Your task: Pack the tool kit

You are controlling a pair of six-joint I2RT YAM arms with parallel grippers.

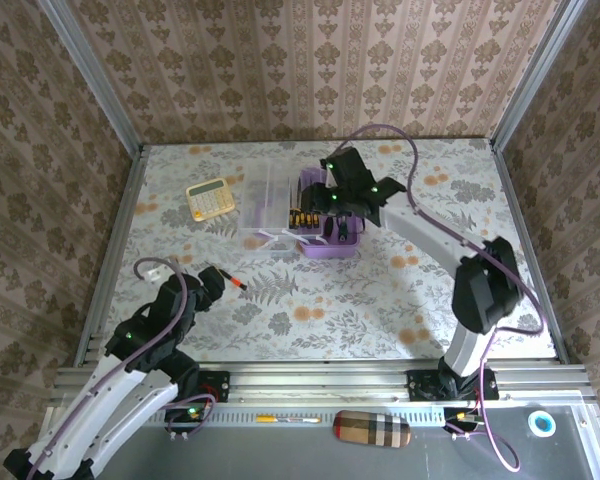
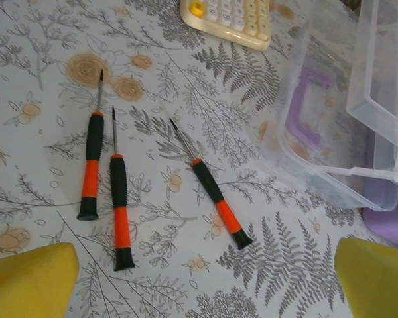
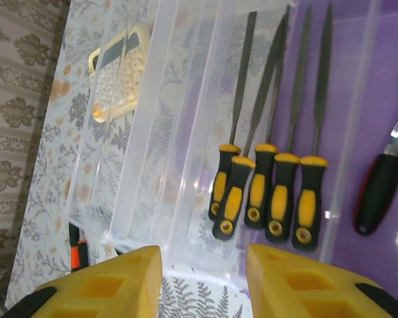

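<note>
We see the purple box [image 1: 330,247] lying open near the middle of the desk [image 1: 380,310]. Its clear lid [image 1: 265,222] is folded out to the left, toward the calculator [image 1: 210,198], so the tray can be loaded from above. Five files [image 3: 268,189] with yellow-and-black handles lie side by side in the tray, and a dark-handled tool [image 3: 375,193] rests to their right. The right pincer [image 3: 202,278] hangs over the box's left side with its jaws parted and nothing between them; we take it to be empty-handed between loads.

Three screwdrivers [image 2: 119,212] lie loose on the desk, apart from one another and just left of the lid. We judge these are what remains to be packed. The left pincer [image 2: 202,288] hovers above them, released to its full width, presumably lined up to take one.

The dark-handled tool is cut off at the frame's edge, so we cannot tell whether it is the pliers or the wrench. From above, the right arm covers much of the tray and the left arm covers part of the screwdrivers. The lid's plastic blurs the calculator behind it, though the purple handle [image 2: 308,109] reads clearly through it.
</note>
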